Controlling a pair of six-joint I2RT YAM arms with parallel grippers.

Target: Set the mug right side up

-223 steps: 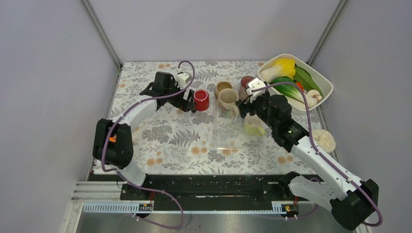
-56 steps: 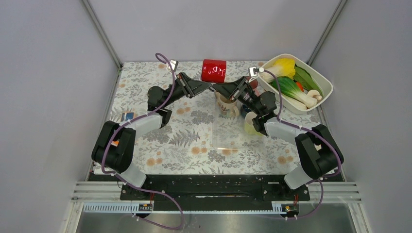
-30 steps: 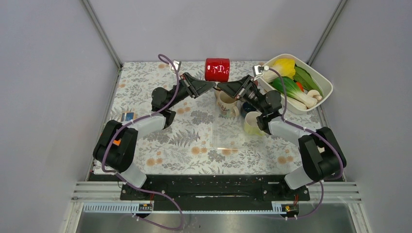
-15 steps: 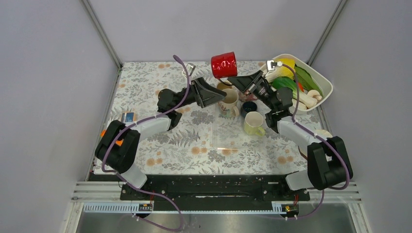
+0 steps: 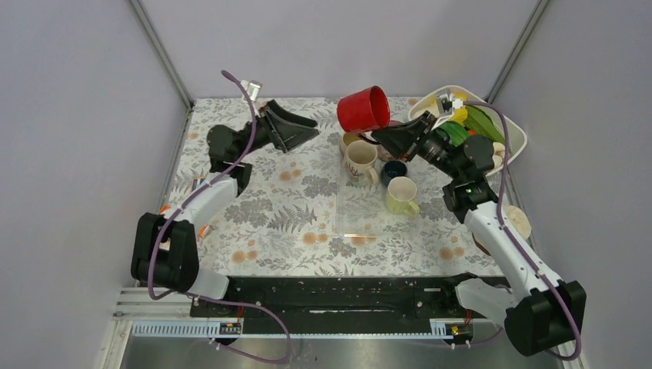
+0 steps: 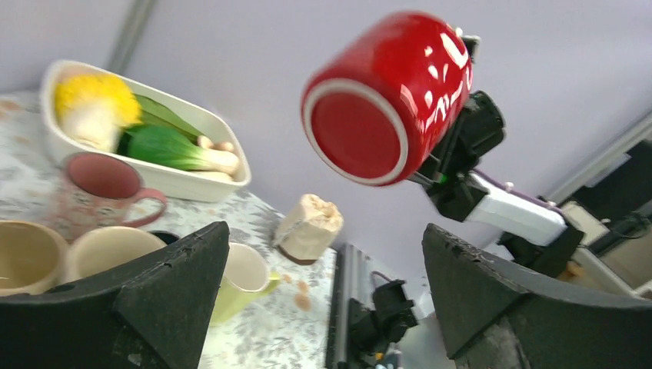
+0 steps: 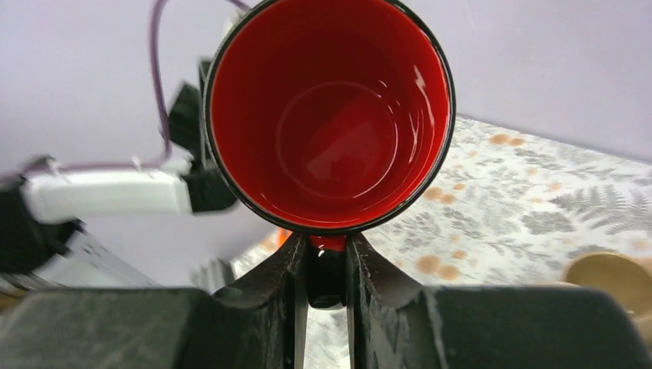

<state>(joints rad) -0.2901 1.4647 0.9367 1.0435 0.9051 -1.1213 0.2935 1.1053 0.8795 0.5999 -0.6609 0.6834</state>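
Height is what I get from the overhead view: the red mug (image 5: 364, 109) is off the surface (image 5: 261, 223), above its far side. It lies roughly on its side with the mouth turned toward the right arm. The right end effector (image 5: 382, 137) meets it from the right, but from up there I cannot make out the grip. My right wrist camera settles that. I look straight into the glossy red interior, and the fingers (image 7: 277, 283) are pinching the handle just under the lower rim. The left wrist camera gives me the opposite face, the mug's flat base. The left end effector (image 5: 306, 131) is spread wide and well apart from the mug, off to its left. Below on the surface sit a cream mug (image 5: 360, 157), a yellow-green mug (image 5: 401, 194) and a white tray (image 5: 517, 134) of vegetables. A pink mug (image 6: 108, 181) shows best from the left wrist.
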